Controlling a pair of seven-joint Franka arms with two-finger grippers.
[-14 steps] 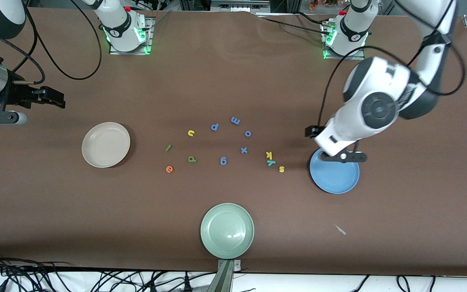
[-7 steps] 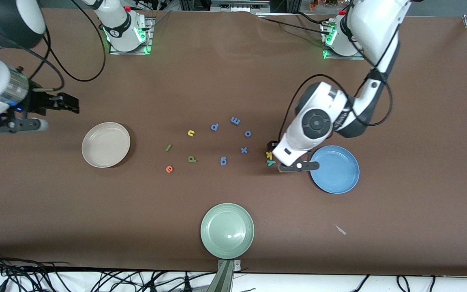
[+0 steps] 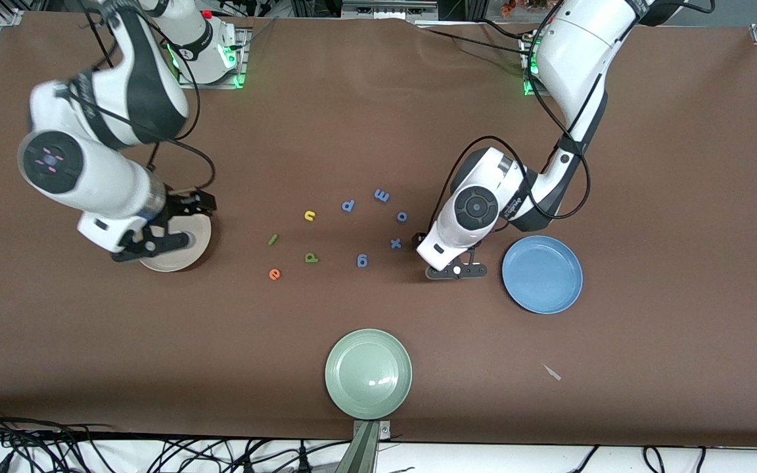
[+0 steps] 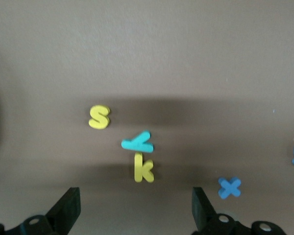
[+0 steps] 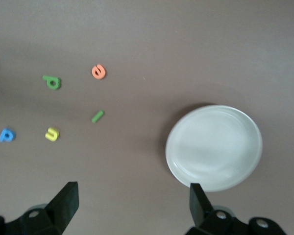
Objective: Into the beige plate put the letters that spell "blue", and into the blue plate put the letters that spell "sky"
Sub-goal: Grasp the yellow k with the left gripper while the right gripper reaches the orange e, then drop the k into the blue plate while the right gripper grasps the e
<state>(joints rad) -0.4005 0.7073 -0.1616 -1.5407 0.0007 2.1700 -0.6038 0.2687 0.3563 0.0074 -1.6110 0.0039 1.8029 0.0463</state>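
My left gripper [image 3: 455, 269] hangs open over the yellow s [image 4: 99, 117], teal y [image 4: 137, 142] and yellow k [image 4: 143, 168], with nothing between its fingers [image 4: 68, 205]. The arm hides these three letters in the front view. The blue plate [image 3: 542, 274] lies beside them, toward the left arm's end. My right gripper [image 3: 167, 226] stands open over the beige plate [image 3: 196, 244], which also shows in the right wrist view [image 5: 214, 147]. On the table lie the yellow u [image 3: 309, 215], green l [image 3: 273, 240], olive b [image 3: 311, 257] and orange e [image 3: 275, 274].
Several blue letters lie mid-table, among them an x [image 3: 395, 243] close to my left gripper and a g [image 3: 362, 261]. A pale green plate [image 3: 368, 373] sits near the front edge. A small scrap [image 3: 552, 372] lies nearer the camera than the blue plate.
My left gripper moved from over the blue plate to over the s, k and y. My right arm swung in from the table's end to over the beige plate. Both stayed open.
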